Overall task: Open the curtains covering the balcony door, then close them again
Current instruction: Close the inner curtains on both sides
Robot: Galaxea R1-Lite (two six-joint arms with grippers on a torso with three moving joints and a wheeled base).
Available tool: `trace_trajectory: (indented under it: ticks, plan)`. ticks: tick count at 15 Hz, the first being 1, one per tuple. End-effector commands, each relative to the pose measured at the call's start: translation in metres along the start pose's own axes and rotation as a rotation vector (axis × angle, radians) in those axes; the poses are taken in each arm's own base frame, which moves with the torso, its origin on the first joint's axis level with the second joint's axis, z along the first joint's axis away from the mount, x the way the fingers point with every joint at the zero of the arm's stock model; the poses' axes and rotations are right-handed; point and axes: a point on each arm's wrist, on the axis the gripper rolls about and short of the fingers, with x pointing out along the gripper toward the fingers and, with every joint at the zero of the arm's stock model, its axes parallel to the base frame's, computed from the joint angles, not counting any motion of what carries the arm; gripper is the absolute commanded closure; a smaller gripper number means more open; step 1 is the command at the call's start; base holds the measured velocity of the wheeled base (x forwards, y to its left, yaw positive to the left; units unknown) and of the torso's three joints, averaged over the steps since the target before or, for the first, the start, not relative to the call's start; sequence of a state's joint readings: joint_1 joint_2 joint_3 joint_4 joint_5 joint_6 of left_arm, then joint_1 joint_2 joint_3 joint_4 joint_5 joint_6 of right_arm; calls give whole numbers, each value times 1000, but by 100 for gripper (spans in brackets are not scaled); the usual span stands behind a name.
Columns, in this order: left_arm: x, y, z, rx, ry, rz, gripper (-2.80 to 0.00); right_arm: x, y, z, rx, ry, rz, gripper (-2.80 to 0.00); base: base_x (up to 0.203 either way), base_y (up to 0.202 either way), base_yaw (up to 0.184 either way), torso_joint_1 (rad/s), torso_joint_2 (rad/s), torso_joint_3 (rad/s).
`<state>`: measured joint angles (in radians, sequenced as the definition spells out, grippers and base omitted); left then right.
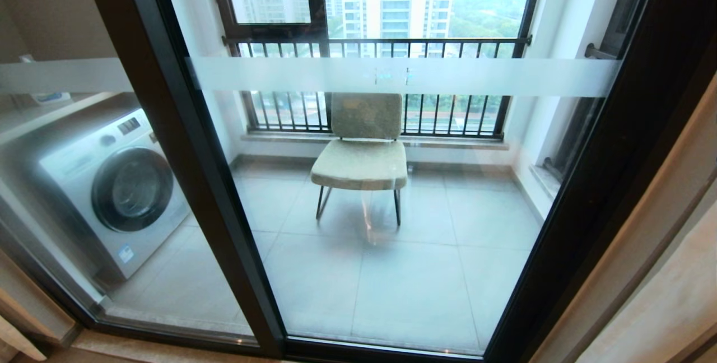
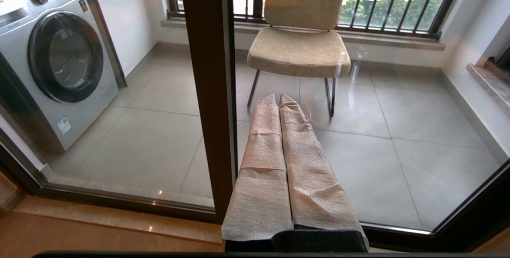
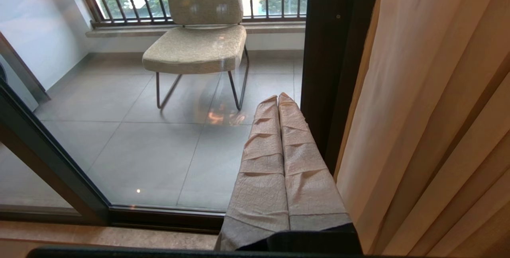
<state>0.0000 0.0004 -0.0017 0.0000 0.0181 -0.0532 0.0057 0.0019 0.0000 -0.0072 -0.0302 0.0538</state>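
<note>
Straight ahead in the head view, the balcony door point(image 1: 185, 144) fills the frame: glass panels in dark frames, frosted band point(image 1: 403, 76) across the glass, panels closed. Curtains point(image 1: 666, 273) sit bunched at the far right edge, cream-beige folds drawn off the glass; door uncovered. In the right wrist view the curtains point(image 3: 430, 122) hang just beside the dark door frame, pleats vertical. Left claw point(image 2: 278, 95) shows in its wrist view only, fingers pressed together, wrapped in tan cloth, holding nothing, pointing at the glass near the middle frame post. Right claw point(image 3: 277, 96) likewise together, empty, near the right frame post and close to the curtains, not touching them. Neither arm shows in the head view. Behind the glass: beige chair point(image 1: 361, 156) on the tiled balcony floor, washing machine point(image 1: 112, 189) at left, railed window point(image 1: 375, 43) beyond.
</note>
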Motion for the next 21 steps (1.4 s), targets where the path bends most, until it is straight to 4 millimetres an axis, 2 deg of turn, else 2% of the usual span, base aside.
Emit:
trace_trajectory:
  ticks: [1,7,10,14,17,21]
  plan:
    - [0,0,0,-1,0,0,0,0,0,0,-8,1,0,0,0,0,0,0,0,0]
    - [0,0,0,-1,0,0,0,0,0,2,-6,-11,-2,0,0,0,0,0,0,0]
    - [0,0,0,-1,0,0,0,-4,1,14,-2,-55,2,0,0,0,0,0,0,0]
    - [0,0,0,-1,0,0,0,-3,3,46,-3,-69,4,0,0,0,0,0,0,0]
    - [0,0,0,-1,0,0,0,13,5,76,-3,-69,-30,0,0,0,0,0,0,0]
    - [0,0,0,-1,0,0,0,34,6,118,-12,-97,-206,0,0,0,0,0,0,0]
